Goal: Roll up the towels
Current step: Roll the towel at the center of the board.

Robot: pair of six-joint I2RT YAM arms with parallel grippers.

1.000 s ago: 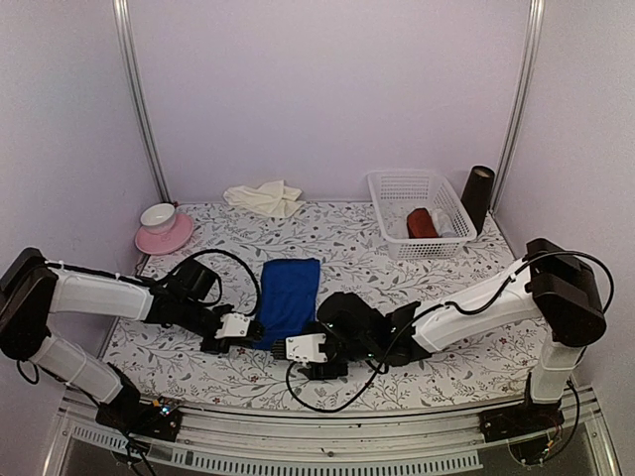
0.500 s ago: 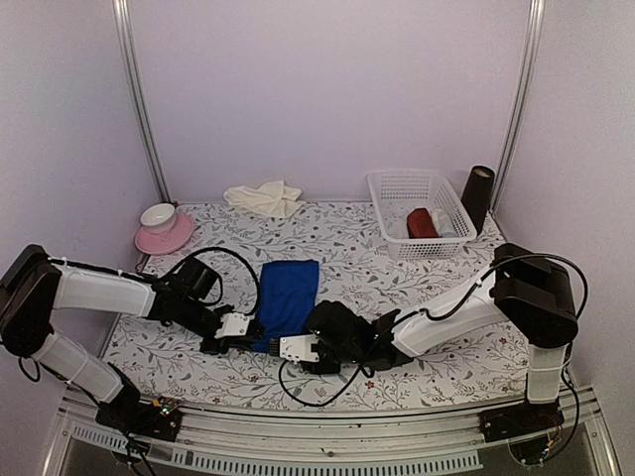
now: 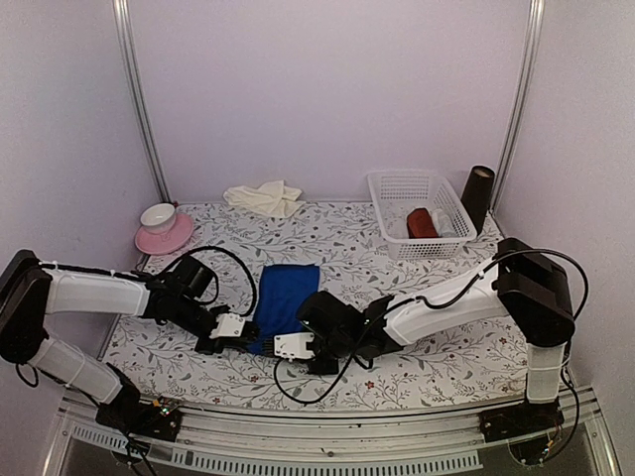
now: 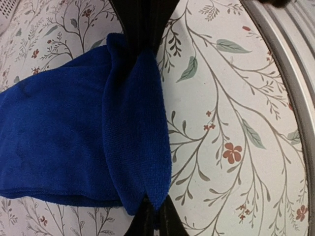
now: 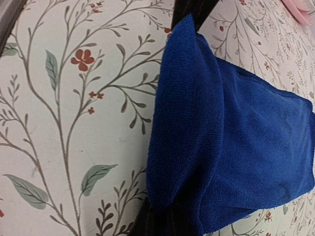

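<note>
Reaching low over the floral table (image 3: 347, 238), I have both arms stretched inward so that my 2 wrists almost meet at the near edge of the blue towel (image 3: 288, 293). My left arm comes in from the left with its forearm lying close to the tabletop. The left gripper (image 3: 244, 341) is pinched tight on the towel's near left corner. My right arm bends at the elbow and sweeps in from the right, equally low. The right gripper (image 3: 272, 347) is clamped on the same near edge, just beside the left one. Both wrist views show a fold of blue cloth bunched over my closed fingers. The cream towel (image 3: 263, 196) lies crumpled by the back wall, well apart.
</note>
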